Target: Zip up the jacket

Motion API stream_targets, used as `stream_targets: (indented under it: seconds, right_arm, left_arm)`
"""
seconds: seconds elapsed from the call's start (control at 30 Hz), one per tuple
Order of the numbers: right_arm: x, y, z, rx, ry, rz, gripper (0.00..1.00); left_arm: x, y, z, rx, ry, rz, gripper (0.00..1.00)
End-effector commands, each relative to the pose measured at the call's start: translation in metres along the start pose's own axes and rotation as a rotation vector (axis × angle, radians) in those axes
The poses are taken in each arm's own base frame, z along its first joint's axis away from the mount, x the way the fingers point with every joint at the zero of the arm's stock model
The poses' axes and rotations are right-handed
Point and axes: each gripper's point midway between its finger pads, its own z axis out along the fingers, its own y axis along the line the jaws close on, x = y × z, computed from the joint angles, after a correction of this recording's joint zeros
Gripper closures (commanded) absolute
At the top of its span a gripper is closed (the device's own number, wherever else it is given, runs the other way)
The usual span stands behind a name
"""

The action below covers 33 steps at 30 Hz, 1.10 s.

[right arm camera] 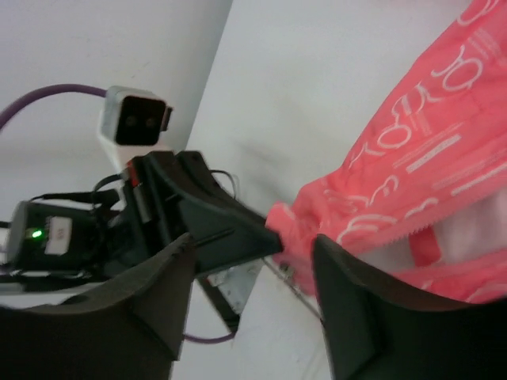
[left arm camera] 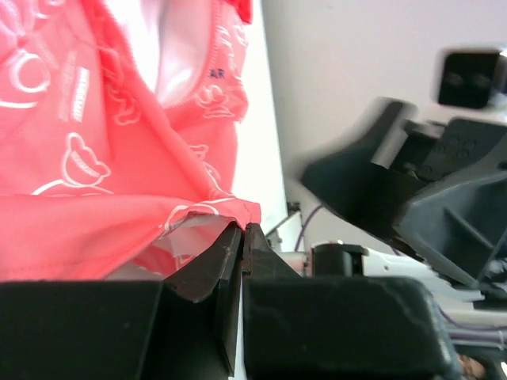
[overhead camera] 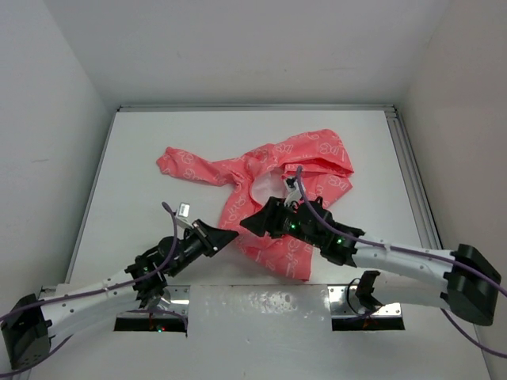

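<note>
Pinching hem of jacket [left arm camera: 95,158], left pincer [left arm camera: 242,237] clamped shut, right pincer [right arm camera: 253,245] gaping, holding nothing

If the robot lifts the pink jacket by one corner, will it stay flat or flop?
Probably flop: the jacket lies wrinkled and folded, so it would likely droop from the pinch. The fabric looks thin, so a push would probably bunch it, not slide it. The left gripper holds only a hem corner; that might slip out.
</note>
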Motion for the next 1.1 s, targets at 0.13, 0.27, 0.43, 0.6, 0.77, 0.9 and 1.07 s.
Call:
stream_targets:
  seconds: [0.13,0.27,0.43,0.6,0.77,0.9,1.07]
  right_arm:
    - [0.035,0.014,-0.03,0.02,0.115,-0.22,1.0]
    - [0.062,0.011,-0.026,0.013,0.173,-0.296,1.0]
    - [0.072,0.009,-0.022,-0.047,0.158,-0.25,0.84]
    - [0.087,-0.001,-0.012,-0.035,0.179,-0.16,0.65]
    - [0.098,-0.009,-0.005,-0.018,0.188,-0.063,0.66]
    - [0.097,-0.015,-0.001,0.001,0.166,-0.037,0.65]
    - [0.102,-0.016,0.006,0.003,0.177,-0.024,0.63]
  left_arm:
    - [0.004,0.066,-0.012,-0.258,-0.008,0.043,1.0]
    - [0.003,0.051,-0.008,-0.235,0.001,0.018,1.0]
    - [0.006,0.048,-0.009,-0.229,0.017,-0.001,1.0]
    - [0.008,0.047,-0.011,-0.209,0.02,-0.02,1.0]
    - [0.012,0.051,-0.012,-0.202,0.032,-0.037,1.0]
    - [0.013,0.051,-0.012,-0.197,0.041,-0.034,1.0]
    - [0.013,0.046,-0.011,-0.183,0.046,-0.027,1.0]
